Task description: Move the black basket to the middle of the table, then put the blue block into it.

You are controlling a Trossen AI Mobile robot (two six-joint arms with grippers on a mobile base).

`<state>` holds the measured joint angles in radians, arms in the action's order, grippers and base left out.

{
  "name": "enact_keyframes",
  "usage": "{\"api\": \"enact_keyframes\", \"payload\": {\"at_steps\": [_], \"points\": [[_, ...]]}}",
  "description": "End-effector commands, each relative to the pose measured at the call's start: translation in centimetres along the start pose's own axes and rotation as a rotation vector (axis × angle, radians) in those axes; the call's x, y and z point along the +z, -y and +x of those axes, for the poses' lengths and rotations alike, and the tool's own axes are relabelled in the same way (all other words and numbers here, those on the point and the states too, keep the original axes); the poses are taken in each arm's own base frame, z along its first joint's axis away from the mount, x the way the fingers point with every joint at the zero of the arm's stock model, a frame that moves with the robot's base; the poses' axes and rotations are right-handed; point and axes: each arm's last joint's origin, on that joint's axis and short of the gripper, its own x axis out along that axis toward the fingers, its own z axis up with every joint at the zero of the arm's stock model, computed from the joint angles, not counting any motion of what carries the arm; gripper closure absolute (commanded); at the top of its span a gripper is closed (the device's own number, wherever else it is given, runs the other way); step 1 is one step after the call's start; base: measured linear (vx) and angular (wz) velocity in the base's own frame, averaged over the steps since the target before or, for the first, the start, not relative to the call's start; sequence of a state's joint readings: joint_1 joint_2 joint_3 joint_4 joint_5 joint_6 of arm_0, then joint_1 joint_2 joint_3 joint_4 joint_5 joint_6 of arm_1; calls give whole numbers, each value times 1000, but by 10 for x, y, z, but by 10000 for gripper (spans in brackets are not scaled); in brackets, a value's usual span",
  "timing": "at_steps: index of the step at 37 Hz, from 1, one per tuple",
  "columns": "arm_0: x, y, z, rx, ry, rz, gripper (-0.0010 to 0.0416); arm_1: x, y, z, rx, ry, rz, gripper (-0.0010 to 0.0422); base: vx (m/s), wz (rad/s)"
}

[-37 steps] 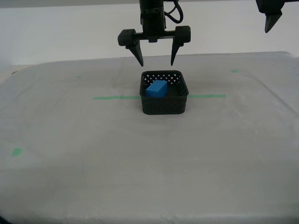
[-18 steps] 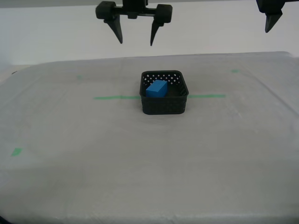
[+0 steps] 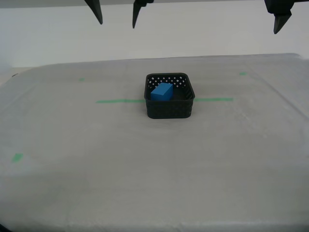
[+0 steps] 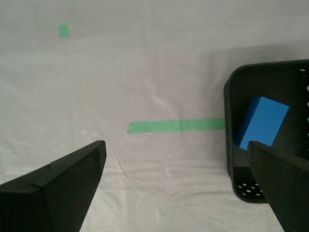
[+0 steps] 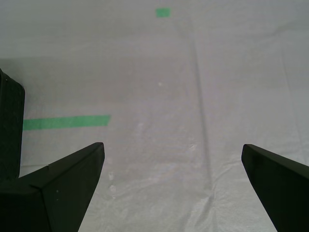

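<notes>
- My second gripper (image 3: 116, 12) is hanging at the top edge of the exterior view, left of centre, with only its two dark fingertips showing, pointing down and spread wide apart with nothing between them.
- In the second wrist view, my second gripper (image 4: 176, 186) is showing the same wide gap, with bare cloth between its fingers.
- My first gripper (image 3: 281, 17) is sitting in the upper right corner of the exterior view (one fingertip showing); in the first wrist view, my first gripper (image 5: 172, 186) is standing wide open over bare cloth.
- The black basket (image 3: 169, 111) is resting on the table (image 3: 145, 169) at mid-frame, across the green tape line (image 3: 120, 101), well below both grippers.
- The blue block (image 3: 161, 91) is lying inside the basket, tilted, toward its left wall.
</notes>
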<state>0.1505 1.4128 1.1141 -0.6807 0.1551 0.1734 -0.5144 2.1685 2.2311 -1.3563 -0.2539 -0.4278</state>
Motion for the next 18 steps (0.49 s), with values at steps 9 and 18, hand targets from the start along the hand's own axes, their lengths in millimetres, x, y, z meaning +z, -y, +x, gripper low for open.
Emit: {"api": "enact_keyframes", "payload": {"at_steps": [9,18], "points": [[0,0,0,-3,2,2,7,-31,-53,3,-64,74,-116,11,0,0],[0,0,0,-3,2,2,7,-67,-96,16,-32,86,-177,12,0,0]]}}
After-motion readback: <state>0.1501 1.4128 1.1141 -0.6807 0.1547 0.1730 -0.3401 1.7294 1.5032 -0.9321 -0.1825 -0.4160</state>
